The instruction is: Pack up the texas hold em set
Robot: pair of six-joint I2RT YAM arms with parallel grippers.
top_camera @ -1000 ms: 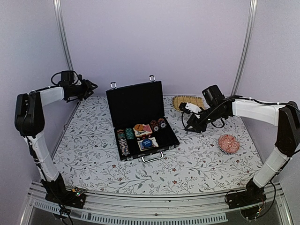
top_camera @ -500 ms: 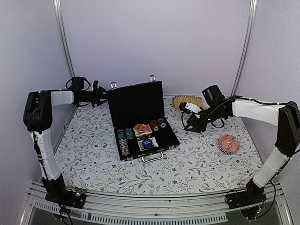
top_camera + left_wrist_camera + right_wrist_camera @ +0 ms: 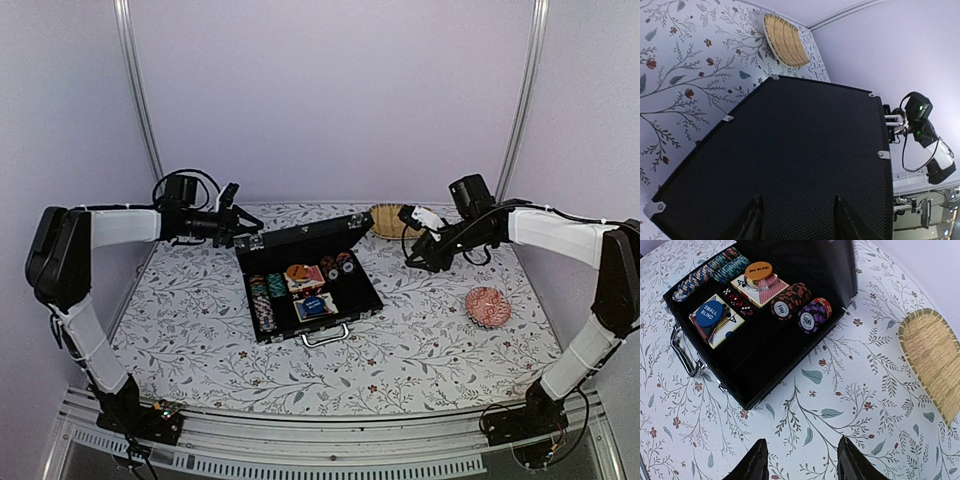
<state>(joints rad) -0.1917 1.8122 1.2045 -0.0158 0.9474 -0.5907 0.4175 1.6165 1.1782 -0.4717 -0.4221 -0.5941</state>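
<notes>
The black briefcase point(image 3: 352, 303) lies open mid-table with its lid point(image 3: 300, 238) tilted forward over the tray, about half shut. Inside are chip rows point(image 3: 710, 270), two chip stacks point(image 3: 790, 300), card decks, red dice point(image 3: 735, 300), an orange disc point(image 3: 759, 268) and a blue disc point(image 3: 709, 313). The metal handle point(image 3: 682, 352) faces the near edge. My left gripper point(image 3: 243, 225) is open, its fingers against the lid's textured outer face point(image 3: 805, 150). My right gripper point(image 3: 410, 255) is open and empty above the cloth, right of the case point(image 3: 802, 455).
A woven straw mat point(image 3: 385, 215) lies behind the case to the right, also in the right wrist view point(image 3: 932, 370) and the left wrist view point(image 3: 785, 40). A red patterned round dish point(image 3: 488, 305) sits at the right. A floral cloth covers the table.
My left gripper has swung right behind the case and the lid has gone from upright to tilted forward. My right arm has drawn back and up a little.
</notes>
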